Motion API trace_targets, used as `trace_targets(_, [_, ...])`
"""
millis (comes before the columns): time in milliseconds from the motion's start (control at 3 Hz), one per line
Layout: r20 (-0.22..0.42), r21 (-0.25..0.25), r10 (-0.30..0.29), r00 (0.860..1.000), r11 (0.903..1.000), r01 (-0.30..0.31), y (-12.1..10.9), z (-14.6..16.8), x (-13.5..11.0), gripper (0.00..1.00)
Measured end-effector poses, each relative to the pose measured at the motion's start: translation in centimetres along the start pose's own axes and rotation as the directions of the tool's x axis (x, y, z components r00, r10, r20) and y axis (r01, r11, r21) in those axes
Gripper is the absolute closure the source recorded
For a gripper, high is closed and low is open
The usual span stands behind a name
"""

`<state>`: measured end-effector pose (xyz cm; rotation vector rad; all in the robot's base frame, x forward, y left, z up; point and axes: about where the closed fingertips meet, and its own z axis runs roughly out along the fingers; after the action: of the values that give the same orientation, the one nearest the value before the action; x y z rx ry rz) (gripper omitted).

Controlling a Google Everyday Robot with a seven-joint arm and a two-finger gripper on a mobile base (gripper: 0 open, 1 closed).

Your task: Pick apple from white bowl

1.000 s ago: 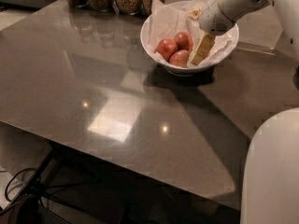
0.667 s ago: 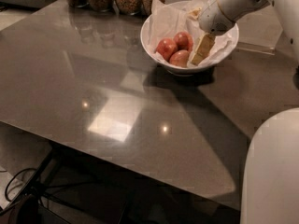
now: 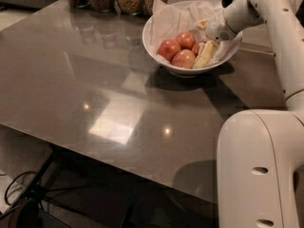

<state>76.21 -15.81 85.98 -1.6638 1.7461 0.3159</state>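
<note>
The bowl (image 3: 183, 71) is sitting toward 1 o'clock on the table (image 3: 95, 80), and the apples (image 3: 184, 58) are all lying inside it, so nothing is being lifted yet. At the bowl's 3 o'clock side the gripper (image 3: 200, 44) is reaching in. Its fingers (image 3: 205, 57) look spread either side of the rightmost apple (image 3: 195, 47), so closing and lifting are remaining.

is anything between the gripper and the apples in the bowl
Nothing visible does. The gripper sits inside the white bowl, at its right side in the camera view, right beside the apples. The paper lining lies under them, not between.
</note>
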Motion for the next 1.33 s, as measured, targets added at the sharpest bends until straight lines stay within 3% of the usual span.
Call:
trace_targets(333, [0.001, 0.002, -0.001, 1.0, 1.0, 0.001, 0.0, 0.0, -0.1, 0.0])
trace_targets(667, [-0.047, -0.016, -0.059, 0.997, 0.9982, 0.058, 0.4, -0.8, -0.5, 0.19])
trace_targets(1000, [-0.05, -0.017, -0.06, 0.997, 0.9981, 0.06, 0.4, -0.8, -0.4, 0.42])
trace_targets(1333, [-0.115, -0.05, -0.067, 0.991, 0.9968, 0.062, 1.2, -2.2, 0.5, 0.65])
